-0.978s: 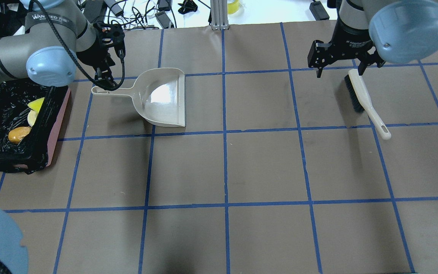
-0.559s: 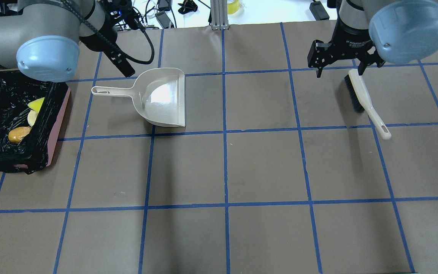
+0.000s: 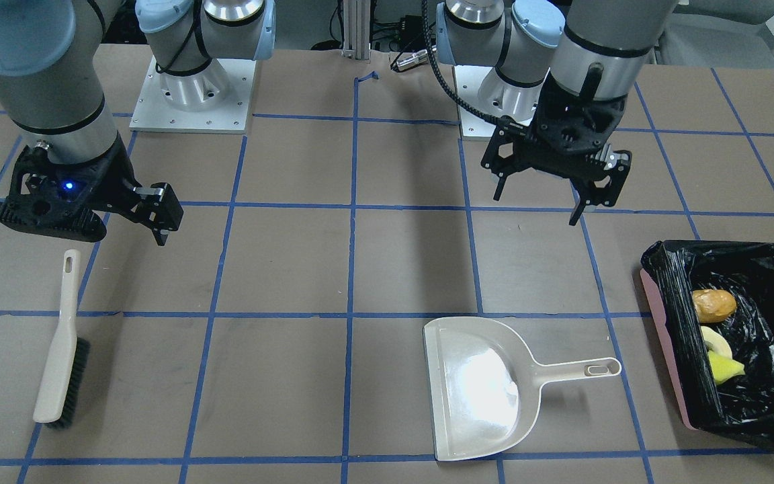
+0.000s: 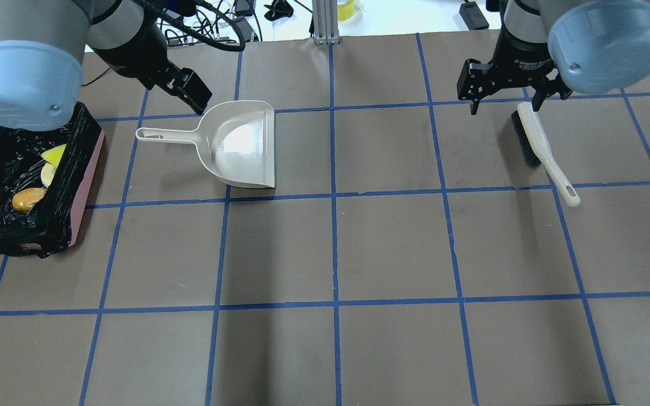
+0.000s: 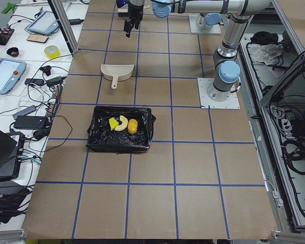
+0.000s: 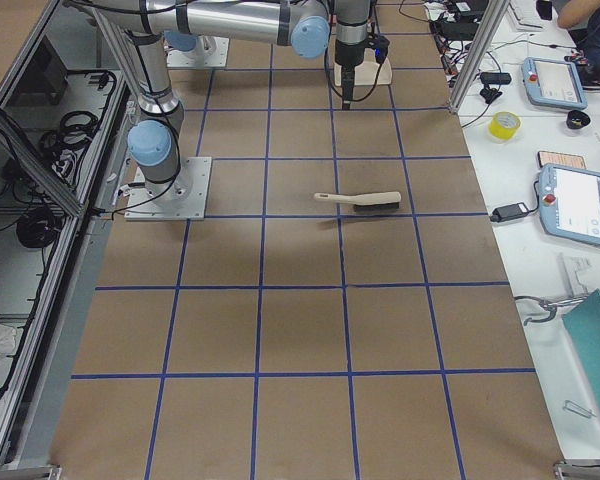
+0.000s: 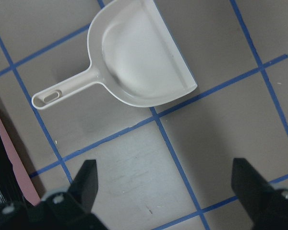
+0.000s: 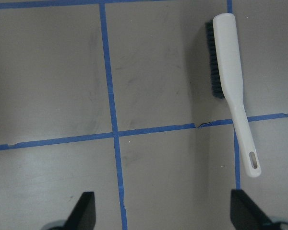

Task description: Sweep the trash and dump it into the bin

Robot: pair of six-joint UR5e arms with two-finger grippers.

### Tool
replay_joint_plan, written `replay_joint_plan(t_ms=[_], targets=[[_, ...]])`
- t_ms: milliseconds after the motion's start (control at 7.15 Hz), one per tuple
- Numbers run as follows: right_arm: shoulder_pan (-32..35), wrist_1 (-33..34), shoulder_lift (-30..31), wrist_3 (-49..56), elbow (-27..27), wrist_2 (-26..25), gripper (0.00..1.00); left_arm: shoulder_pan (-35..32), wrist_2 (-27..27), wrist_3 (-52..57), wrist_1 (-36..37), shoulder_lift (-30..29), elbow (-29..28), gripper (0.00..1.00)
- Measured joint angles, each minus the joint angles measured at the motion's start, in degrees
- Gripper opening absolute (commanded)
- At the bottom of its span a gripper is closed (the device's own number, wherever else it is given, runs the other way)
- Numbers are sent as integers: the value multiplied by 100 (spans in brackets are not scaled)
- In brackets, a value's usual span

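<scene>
Only blurred white lettering (image 4: 528, 63), right gripper (image 4: 505, 106)

The table (image 4: 392, 242) is viewed from behind and above the robot by the overhead camera and, steeply downward, from the opposite side by the front-facing one; the dustpan (image 4: 243, 144) near the left gripper (image 3: 536, 202) and the brush (image 4: 531, 132) near the right gripper (image 4: 504, 107) are shared by both. The side cameras are set high and far back at the table's ends, the bin (image 5: 117, 146) being taken in by the left one, the brush by the right. Each wrist camera is aimed closely downward past its own fingertips (image 7: 89, 175).
</scene>
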State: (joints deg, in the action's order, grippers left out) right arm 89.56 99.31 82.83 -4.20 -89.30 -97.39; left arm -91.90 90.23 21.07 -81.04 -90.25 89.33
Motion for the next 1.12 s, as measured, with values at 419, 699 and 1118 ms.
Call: replay_joint_plan(t_ms=[419,699,1118], targets=[[0,-5,13,-1,0,14,100,116,-15,-1082,-903,327,-229,100],[0,0,14,-1,0,23,100,148,-47,-1329,-897,277,-240,100],[0,8,17,-3,0,19,100,240,-74,-1311,-865,308,-174,100]])
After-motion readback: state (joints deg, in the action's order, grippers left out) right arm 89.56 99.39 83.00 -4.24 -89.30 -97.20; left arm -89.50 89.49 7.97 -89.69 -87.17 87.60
